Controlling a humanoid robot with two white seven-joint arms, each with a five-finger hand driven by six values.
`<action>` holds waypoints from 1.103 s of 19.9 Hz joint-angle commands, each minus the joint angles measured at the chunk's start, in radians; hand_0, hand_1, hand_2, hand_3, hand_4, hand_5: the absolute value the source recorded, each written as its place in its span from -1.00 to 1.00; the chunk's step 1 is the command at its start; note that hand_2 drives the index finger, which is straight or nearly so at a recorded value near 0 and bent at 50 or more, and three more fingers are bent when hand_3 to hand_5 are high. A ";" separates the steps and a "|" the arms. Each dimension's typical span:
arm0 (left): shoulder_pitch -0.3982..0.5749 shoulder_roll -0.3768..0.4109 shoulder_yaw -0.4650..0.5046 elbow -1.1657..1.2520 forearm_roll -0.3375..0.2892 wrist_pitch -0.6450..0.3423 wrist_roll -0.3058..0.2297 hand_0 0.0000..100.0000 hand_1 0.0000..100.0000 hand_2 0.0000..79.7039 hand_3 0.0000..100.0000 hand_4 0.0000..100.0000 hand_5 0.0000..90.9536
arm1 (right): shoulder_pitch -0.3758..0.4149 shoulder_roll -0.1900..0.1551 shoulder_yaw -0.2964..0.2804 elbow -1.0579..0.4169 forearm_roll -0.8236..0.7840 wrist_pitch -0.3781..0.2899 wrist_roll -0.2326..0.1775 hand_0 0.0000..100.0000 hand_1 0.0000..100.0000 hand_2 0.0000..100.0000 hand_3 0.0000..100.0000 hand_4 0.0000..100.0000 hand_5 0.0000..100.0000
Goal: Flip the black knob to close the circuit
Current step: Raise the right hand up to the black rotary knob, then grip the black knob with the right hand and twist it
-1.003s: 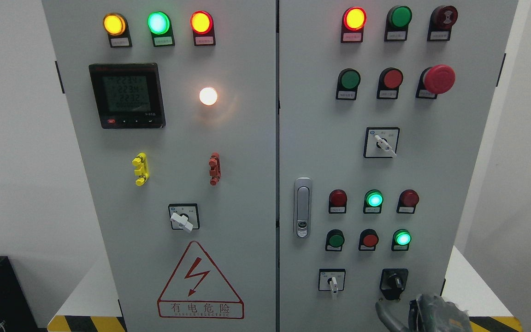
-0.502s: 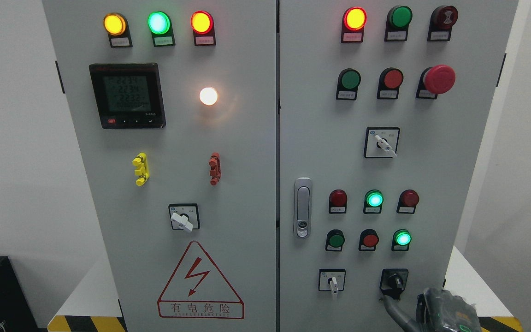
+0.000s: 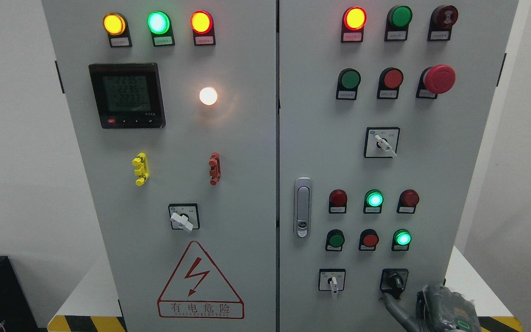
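Note:
The black knob [image 3: 394, 280] sits on its black plate at the lower right of the grey cabinet's right door [image 3: 321, 138], its handle pointing down and slightly right. My right hand [image 3: 424, 309] comes up from the bottom edge just below and right of the knob. One grey finger [image 3: 392, 308] stretches up-left, its tip just under the knob's plate, apparently not touching it. The hand holds nothing and is cut off by the picture's edge. No left arm shows.
A white selector switch [image 3: 333, 281] is left of the knob, and green and red push buttons [image 3: 369, 240] sit above it. The door handle [image 3: 302, 207] is at the door's left edge. Black-and-yellow floor tape [image 3: 500, 323] runs below the cabinet.
My right hand rose and shifted right toward the black knob, bringing its finger tip closer under the knob's plate. It has barely moved in the last half second. The knob's handle looks unchanged.

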 commanded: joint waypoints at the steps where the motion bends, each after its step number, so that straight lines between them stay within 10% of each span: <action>1: 0.022 0.000 0.000 0.000 0.000 0.000 0.000 -0.76 0.11 -1.00 -1.00 -1.00 -1.00 | -0.013 -0.007 0.005 0.031 0.000 0.009 -0.004 -1.00 -0.97 0.79 1.00 0.84 0.88; 22: 0.022 0.000 0.000 0.000 0.000 0.000 0.000 -0.76 0.11 -1.00 -1.00 -1.00 -1.00 | -0.022 -0.008 -0.003 0.036 -0.007 0.017 -0.004 -1.00 -0.95 0.78 1.00 0.84 0.88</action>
